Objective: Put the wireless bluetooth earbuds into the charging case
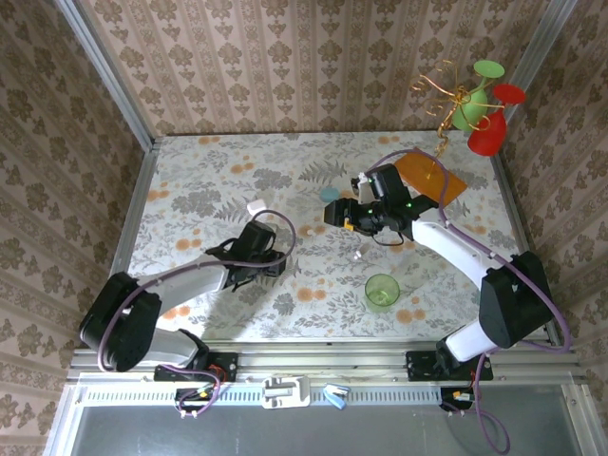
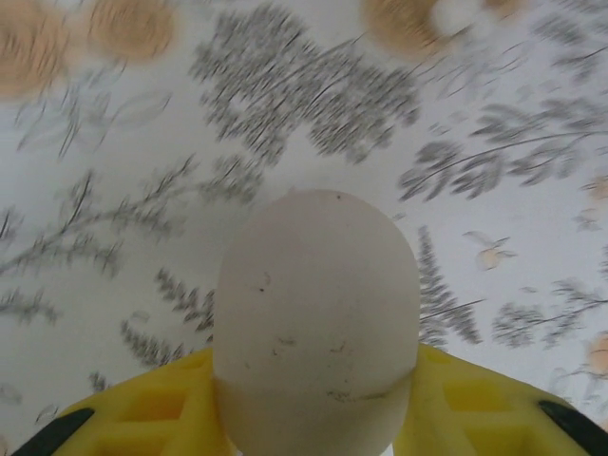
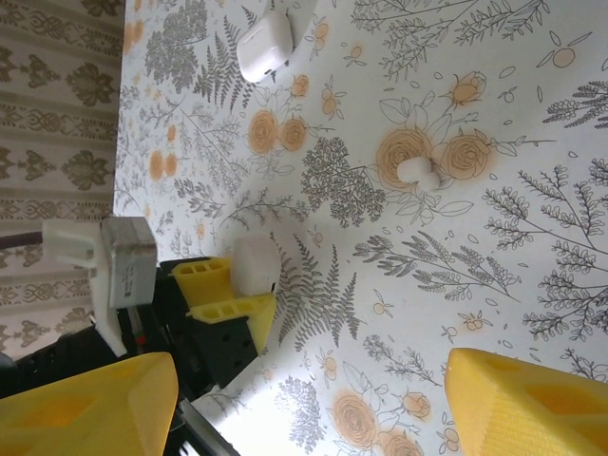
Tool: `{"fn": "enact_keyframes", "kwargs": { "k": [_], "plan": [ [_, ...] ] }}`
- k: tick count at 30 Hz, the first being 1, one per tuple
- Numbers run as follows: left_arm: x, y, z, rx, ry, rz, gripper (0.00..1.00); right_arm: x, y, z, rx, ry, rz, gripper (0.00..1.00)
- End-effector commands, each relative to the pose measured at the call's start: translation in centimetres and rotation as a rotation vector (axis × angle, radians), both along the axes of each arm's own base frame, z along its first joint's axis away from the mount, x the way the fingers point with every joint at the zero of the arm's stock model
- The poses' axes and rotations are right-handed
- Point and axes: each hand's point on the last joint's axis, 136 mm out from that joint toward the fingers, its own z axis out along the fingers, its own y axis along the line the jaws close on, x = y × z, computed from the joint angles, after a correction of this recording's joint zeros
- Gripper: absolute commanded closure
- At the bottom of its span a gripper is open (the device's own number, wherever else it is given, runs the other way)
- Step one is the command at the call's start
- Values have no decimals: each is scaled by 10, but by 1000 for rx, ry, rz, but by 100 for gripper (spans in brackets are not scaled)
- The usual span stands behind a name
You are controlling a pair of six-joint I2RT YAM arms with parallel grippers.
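A white pebble-shaped charging case point(image 2: 313, 313) sits between the yellow fingers point(image 2: 142, 418) of my left gripper point(image 2: 313, 408), which is shut on it just above the flowered table. The right wrist view shows that same case point(image 3: 255, 264) held in the left fingers point(image 3: 214, 290). One small white earbud lies on an orange flower print and another nearer the green cup, apart from both grippers. My right gripper point(image 3: 304, 418) is open wide with nothing between its fingers, hovering over the table right of the left gripper point(image 1: 279, 255). From above, the right gripper point(image 1: 336, 213) is at the table's middle.
A second white case point(image 3: 264, 45) lies farther off on the table point(image 1: 190, 180). A small pale-blue object point(image 1: 329, 194) sits beside the right gripper. A green cup point(image 1: 382, 291) stands near the front. An orange sheet point(image 1: 429, 176) and a wire toy point(image 1: 475, 104) occupy the back right corner.
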Motion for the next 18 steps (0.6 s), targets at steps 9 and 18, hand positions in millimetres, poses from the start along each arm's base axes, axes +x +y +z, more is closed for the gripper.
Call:
{"fn": "enact_keyframes", "kwargs": {
  "k": [9, 18],
  "plan": [
    [-14, 3, -25, 37, 177, 45, 47, -4, -9, -12, -74, -4, -4, 24],
    [-28, -25, -7, -163, 242, 33, 25, -4, -9, -13, -74, -6, -5, 24]
  ]
}}
